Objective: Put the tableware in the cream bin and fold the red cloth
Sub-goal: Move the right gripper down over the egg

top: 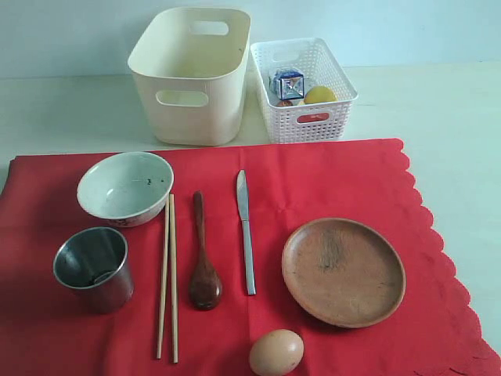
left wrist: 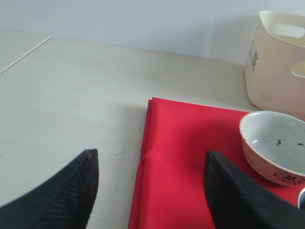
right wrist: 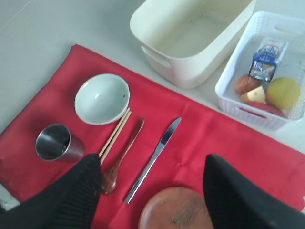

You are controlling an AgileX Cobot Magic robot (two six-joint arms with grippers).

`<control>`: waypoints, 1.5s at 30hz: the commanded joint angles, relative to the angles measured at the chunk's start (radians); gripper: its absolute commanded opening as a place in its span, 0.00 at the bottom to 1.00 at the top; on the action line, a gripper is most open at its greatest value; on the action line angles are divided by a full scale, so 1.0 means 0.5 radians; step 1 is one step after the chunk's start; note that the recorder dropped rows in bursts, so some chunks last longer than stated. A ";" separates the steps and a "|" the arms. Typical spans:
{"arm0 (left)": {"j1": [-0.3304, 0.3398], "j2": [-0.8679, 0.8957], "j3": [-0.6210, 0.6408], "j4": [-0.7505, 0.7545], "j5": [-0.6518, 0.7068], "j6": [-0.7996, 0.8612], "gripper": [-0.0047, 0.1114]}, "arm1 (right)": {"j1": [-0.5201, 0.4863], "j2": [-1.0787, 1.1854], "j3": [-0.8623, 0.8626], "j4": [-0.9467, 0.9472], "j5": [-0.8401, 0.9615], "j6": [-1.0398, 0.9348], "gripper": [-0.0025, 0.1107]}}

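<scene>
The red cloth (top: 329, 180) lies flat with the tableware on it: a pale bowl (top: 125, 187), steel cup (top: 93, 267), chopsticks (top: 167, 274), dark wooden spoon (top: 203, 258), metal knife (top: 246, 231) and brown plate (top: 343, 270). The cream bin (top: 192, 74) stands empty behind the cloth. Neither arm shows in the exterior view. My left gripper (left wrist: 151, 164) is open over the cloth's (left wrist: 190, 157) edge, beside the bowl (left wrist: 276, 145). High above the plate (right wrist: 174, 210) and knife (right wrist: 155, 157), my right gripper (right wrist: 152, 167) is open too, holding nothing.
A white lattice basket (top: 303, 88) to the right of the bin holds a milk carton (top: 289, 83), a lemon (top: 319, 95) and other food. An egg (top: 275, 352) lies on the cloth's near edge. Bare pale table (top: 454, 117) surrounds the cloth.
</scene>
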 commanded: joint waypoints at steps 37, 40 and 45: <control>0.003 -0.012 -0.001 0.009 -0.013 0.011 0.57 | 0.013 -0.401 1.953 0.984 -0.149 -2.574 0.55; 0.003 -0.012 -0.001 0.009 -0.013 0.011 0.57 | 0.219 -0.348 1.953 0.913 -0.296 -2.682 0.55; 0.003 -0.012 -0.001 0.009 -0.013 0.011 0.57 | 0.545 -0.169 1.953 0.699 -0.614 -2.673 0.55</control>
